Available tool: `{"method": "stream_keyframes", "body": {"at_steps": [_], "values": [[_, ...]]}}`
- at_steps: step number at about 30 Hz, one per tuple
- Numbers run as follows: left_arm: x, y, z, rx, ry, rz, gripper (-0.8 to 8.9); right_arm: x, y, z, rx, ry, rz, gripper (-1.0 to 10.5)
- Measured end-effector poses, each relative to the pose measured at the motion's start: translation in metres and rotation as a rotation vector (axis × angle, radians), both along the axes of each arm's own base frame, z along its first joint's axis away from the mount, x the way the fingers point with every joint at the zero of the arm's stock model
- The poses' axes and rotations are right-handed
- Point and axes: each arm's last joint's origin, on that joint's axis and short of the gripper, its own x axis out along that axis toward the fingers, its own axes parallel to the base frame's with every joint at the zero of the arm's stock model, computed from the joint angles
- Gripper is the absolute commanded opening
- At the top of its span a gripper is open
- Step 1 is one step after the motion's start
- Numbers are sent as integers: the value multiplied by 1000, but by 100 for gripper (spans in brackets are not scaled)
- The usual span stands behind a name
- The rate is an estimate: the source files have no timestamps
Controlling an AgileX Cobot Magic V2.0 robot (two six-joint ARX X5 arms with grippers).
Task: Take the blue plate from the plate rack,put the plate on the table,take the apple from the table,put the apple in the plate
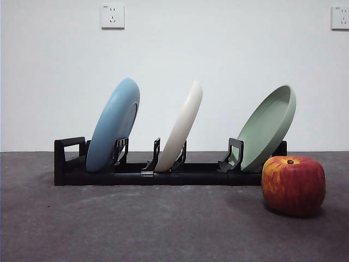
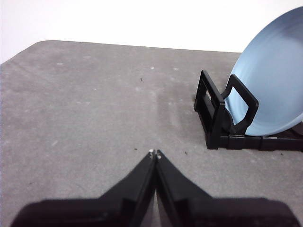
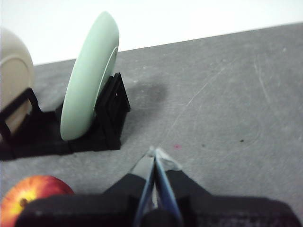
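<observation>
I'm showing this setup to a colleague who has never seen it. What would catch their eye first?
Three tilted plates standing in the black plate rack: the blue plate at one end, a cream-white plate in the middle, a sage-green plate at the other. The red-and-yellow apple sits on the table in front of the green plate's end.

Blue plate [image 1: 113, 125] stands on edge in the end slot of the plate rack [image 1: 163, 176], leaning right, beside the boxy handle end. The long black rack sits on the dark grey bench [image 1: 136, 229]. The apple [image 1: 293, 184], red with yellow streaks, stem dimple up, rests on the bench near the rack's other end
</observation>
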Motion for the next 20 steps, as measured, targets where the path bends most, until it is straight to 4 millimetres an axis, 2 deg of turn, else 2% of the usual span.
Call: {"method": "stream_keyframes", "body": {"at_steps": [8,12,14,20], "values": [[0,-2,2,-14,-22,-55,-7,0,0,0,115,21,-19,-10],[-2,-2,6,-62,9,-53,-7,-2,0,6,146,74,-28,-10],[-3,-2,14,-91,2,-53,-7,-2,0,16,151,78,-29,-10],[-5,-4,57,-154,-41,-112,-7,0,0,63,159,67,-29,-10]]}}
